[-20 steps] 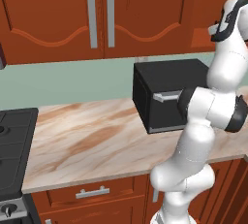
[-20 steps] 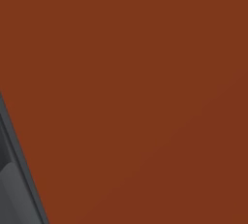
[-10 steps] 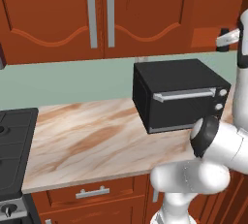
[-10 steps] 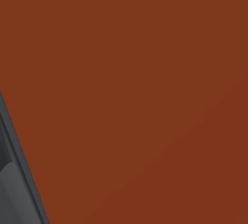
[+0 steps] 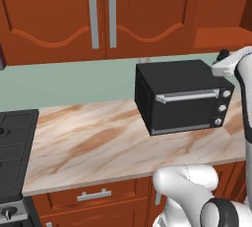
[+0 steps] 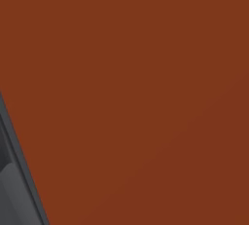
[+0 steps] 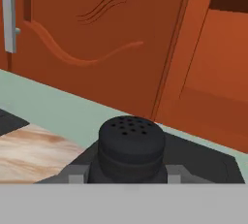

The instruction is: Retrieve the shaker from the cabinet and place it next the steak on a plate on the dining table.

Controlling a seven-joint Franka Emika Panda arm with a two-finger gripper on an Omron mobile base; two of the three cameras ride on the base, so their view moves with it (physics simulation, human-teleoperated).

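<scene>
Kitchen counter and closed wall cabinet (image 5: 98, 14) faced me. I saw the shaker (image 7: 131, 145), its holed cap up, clamped between my gripper's (image 7: 127, 173) fingers, above the microwave (image 5: 182, 96) top. Over the last second my arm had folded low at the base while the hand came down at the right edge; the base views had not shifted. I judged retrieval done, with the carry to the dining table left.
</scene>
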